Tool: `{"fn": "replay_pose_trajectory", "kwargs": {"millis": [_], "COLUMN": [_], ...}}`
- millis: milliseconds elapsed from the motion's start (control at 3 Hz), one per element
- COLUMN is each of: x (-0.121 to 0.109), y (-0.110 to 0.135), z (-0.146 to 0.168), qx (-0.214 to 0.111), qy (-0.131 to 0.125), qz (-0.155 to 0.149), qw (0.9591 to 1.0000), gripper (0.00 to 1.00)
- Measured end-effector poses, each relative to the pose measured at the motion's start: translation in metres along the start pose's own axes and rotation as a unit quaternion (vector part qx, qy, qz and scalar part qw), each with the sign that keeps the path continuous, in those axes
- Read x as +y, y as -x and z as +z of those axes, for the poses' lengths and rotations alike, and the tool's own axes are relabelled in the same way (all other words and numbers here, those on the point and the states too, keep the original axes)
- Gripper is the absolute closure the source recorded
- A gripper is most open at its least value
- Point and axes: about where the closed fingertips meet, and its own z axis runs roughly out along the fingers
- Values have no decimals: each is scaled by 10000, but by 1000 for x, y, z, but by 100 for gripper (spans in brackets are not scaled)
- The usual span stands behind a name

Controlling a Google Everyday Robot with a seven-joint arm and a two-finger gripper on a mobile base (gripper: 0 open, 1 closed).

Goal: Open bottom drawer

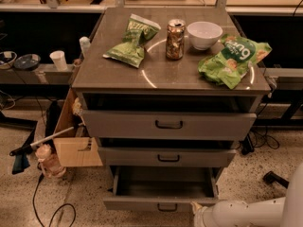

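The grey cabinet has three drawers. The bottom drawer [163, 203] has the narrowest front panel and a small black loop handle [166, 207]; it stands pulled out, showing its plain grey inside. The mid-sized drawer [165, 157] and the widest top drawer [168, 125] are pulled out only slightly. My white arm [246, 213] comes in from the lower right corner; its gripper end [197, 212] sits in front of the bottom drawer's front, near its right corner.
On the cabinet top [156, 74] lie two green chip bags [134, 40] [232, 59], a can [174, 39] and a white bowl [204, 34]. A cardboard box [75, 143], a bottle [46, 161] and cables lie on the floor at left.
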Motion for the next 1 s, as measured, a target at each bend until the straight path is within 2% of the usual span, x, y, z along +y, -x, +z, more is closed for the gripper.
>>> {"fn": "replay_pose_trajectory", "kwargs": {"millis": [333,667,1000], "x": [-36,-66,-86], "y": [33,50,57], "z": [19,34,53], "qx": [-68,-87,261], "qy": [72,66,-23], "qz": [-248,-349,-463], "qw": [9996,9993,9986], "gripper": [0,0,0]}}
